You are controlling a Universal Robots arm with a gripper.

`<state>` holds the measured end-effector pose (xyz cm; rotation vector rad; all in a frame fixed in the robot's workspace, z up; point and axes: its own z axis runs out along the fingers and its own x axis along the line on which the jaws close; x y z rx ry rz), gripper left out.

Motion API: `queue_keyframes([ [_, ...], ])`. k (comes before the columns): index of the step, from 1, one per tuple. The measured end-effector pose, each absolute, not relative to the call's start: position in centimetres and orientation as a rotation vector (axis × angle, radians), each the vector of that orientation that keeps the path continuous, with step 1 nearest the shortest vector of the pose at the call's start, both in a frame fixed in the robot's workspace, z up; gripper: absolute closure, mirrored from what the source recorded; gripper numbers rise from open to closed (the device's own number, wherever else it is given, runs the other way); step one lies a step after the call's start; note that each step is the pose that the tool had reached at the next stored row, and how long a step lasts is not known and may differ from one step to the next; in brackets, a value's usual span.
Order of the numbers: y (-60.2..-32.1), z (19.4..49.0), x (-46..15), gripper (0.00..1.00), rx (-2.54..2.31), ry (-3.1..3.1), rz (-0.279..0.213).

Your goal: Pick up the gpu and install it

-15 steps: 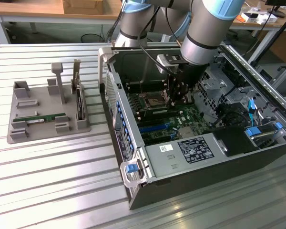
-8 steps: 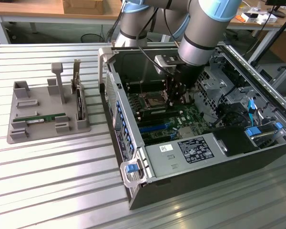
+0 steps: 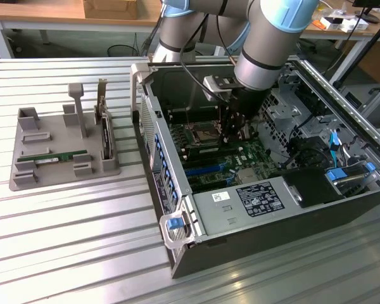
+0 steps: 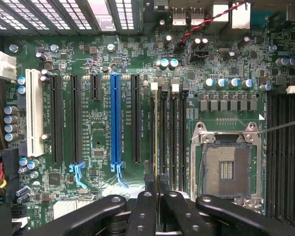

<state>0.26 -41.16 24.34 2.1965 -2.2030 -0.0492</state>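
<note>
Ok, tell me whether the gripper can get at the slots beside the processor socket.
Probably yes: the case lies open, the gripper, shut on a thin stick, hangs inside right above those slots, and nothing stands between them.

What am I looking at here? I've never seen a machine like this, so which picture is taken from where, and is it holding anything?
The machine is a grey and blue robot arm. The exterior view looks from off the arm. The wrist view looks down past its black gripper. The arm reaches into an open black computer case on a ribbed metal table, above the green motherboard. The gripper is shut, apparently on a thin circuit-board stick seen edge-on over the narrow slots. On the exterior view's left, a grey plastic tray holds a similar green stick lying flat.
</note>
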Motion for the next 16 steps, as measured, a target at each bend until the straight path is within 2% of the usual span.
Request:
queue_keyframes([
  [10, -41.2, 23.7, 0.3, 0.88, 2.196, -2.203, -0.049],
  [12, -41.2, 23.7, 0.3, 0.87, 2.196, -2.203, -0.049],
  [13, -41.2, 23.7, 0.3, 0.81, 2.196, -2.203, -0.049],
  [16, -41.1, 25.1, 0.3, 0.81, 2.196, -2.203, -0.049],
])
